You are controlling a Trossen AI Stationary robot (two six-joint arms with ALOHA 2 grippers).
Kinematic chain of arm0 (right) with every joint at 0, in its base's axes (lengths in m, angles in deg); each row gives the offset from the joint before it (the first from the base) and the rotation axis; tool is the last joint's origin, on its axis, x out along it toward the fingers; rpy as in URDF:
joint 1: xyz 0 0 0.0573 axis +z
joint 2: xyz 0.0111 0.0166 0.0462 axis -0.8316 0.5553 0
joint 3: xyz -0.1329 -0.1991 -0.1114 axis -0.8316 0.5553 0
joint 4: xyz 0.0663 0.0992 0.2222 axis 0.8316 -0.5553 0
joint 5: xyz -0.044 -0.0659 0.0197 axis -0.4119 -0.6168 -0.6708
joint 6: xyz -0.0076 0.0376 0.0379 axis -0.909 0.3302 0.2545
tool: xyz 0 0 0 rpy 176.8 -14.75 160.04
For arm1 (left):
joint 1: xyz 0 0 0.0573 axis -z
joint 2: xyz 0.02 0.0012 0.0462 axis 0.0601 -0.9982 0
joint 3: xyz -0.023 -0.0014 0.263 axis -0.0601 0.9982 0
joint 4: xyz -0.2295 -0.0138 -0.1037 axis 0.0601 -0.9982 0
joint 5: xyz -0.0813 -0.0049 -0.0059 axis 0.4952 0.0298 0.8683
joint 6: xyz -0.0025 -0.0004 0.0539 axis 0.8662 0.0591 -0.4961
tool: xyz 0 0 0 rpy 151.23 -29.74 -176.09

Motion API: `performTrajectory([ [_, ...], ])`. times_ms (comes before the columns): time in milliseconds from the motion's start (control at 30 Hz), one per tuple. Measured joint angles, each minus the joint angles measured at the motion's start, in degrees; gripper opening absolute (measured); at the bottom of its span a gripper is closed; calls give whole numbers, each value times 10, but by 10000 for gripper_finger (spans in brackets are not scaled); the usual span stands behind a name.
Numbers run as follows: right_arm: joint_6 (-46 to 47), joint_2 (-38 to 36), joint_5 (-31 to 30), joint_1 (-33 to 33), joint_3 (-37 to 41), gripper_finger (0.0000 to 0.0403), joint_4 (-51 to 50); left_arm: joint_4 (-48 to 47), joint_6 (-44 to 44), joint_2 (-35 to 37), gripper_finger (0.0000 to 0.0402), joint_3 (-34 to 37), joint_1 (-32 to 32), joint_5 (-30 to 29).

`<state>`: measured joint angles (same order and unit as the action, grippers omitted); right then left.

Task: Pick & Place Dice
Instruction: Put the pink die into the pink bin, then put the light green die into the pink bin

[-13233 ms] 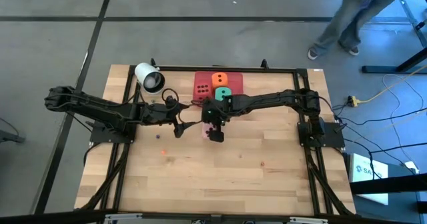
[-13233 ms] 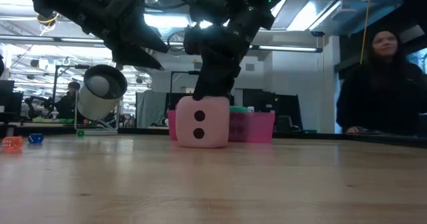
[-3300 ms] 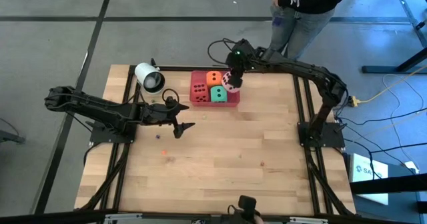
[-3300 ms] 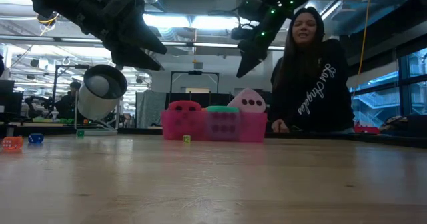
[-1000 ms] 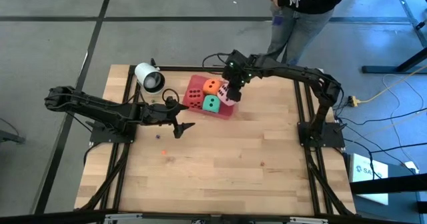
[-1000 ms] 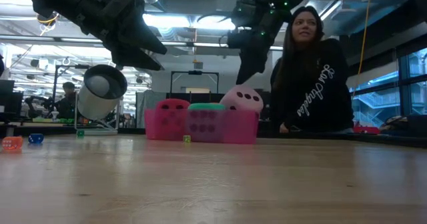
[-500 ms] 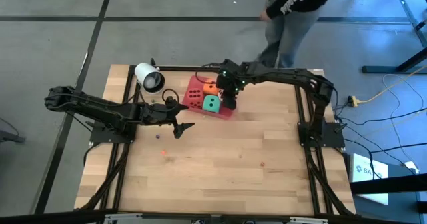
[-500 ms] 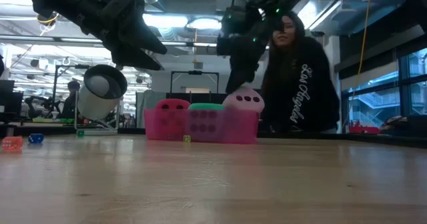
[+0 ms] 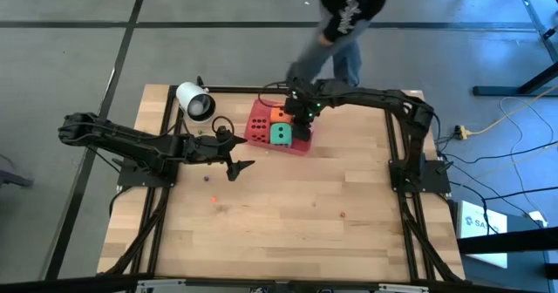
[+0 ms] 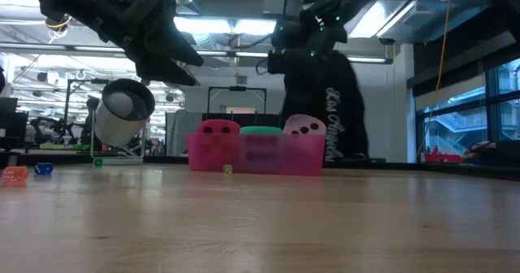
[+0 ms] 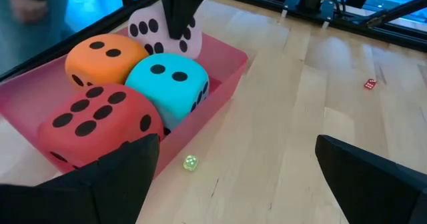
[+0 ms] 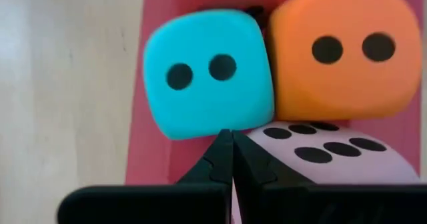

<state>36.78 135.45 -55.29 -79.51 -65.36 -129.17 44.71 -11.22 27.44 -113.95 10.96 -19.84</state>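
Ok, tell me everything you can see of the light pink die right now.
The light pink die is a soft-looking, rounded cube with dark pips: six show on one face, three on another. It sits tilted in a corner of the pink tray, not flat like its neighbours, leaning against the orange die and the green die. The right gripper, jaws shut, presses down on its top edge. The left gripper waits open, away from it.

Overhead looks straight down, low looks level across the table, both wrist views sit close on the pink tray [image 11: 230,77].
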Motion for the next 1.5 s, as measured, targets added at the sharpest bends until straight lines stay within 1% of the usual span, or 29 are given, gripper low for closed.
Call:
performTrajectory([
  [233, 0, -40, -4, 0, 0, 0, 7, 0, 0, 0, 400, 0, 0, -4],
  [300, 1, -47, -30, 0, 0, 0, -1, 0, 0, 0, 400, 0, 0, -4],
  [433, -1, -53, -122, -5, 0, 0, -33, 0, 0, 0, 400, 0, 0, -4],
  [667, -1, -53, -170, -17, 0, 0, -36, 0, 0, 0, 400, 0, 0, -5],
  [733, -1, -51, -161, -18, 0, 0, -38, 0, 0, 0, 400, 0, 0, -5],
  [867, 3, -41, -121, -18, -1, 0, -42, 0, 0, 0, 400, 0, 0, -5],
  [933, 3, -29, -113, -18, -1, 0, -47, 0, 0, 0, 400, 0, 0, -5],
  [1033, 8, -7, -78, -18, -1, 0, -55, 0, 0, 0, 400, 0, 0, -4],
  [1100, 4, 1, -68, -18, -2, 0, -54, 0, 1, 0, 400, 0, 0, -5],
  [1200, 0, 1, -88, -17, -2, 0, -49, 0, 3, 0, 400, 0, 0, -4],
  [1300, -1, -15, -105, -18, 0, 0, -43, 0, 5, 0, 400, 0, 0, -4],
  [1500, 5, -57, -111, -18, 0, 4, -40, 0, 5, 0, 400, 0, 0, -4],
])
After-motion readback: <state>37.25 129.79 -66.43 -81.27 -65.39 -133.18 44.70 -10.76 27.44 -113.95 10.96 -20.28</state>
